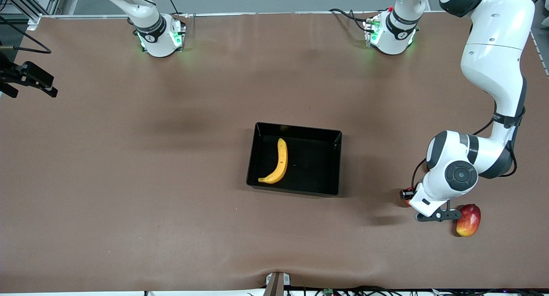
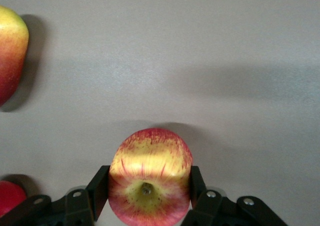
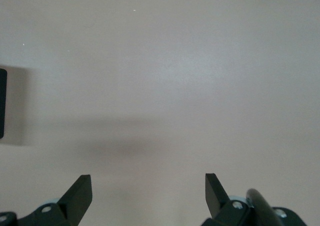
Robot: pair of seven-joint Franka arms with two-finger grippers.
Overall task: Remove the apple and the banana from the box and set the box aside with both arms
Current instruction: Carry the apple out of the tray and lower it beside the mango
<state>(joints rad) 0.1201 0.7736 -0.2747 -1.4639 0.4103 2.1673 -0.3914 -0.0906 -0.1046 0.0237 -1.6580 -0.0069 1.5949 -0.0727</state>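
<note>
Brown table (image 1: 128,180) carries black box (image 1: 317,188) at centre with banana inside, mango (image 1: 469,220) near the front camera toward left arm's end, apple (image 2: 150,183) close beside mango, held just above the surface.

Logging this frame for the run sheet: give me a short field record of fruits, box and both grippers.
banana: lying in the box
box: mid-table, holds only the banana
apple: just above the table at the left arm's end, between the fingers
left gripper: low at the table, shut on the apple
mango: on the table beside the left gripper
right gripper: open, holds nothing, over bare table
</note>
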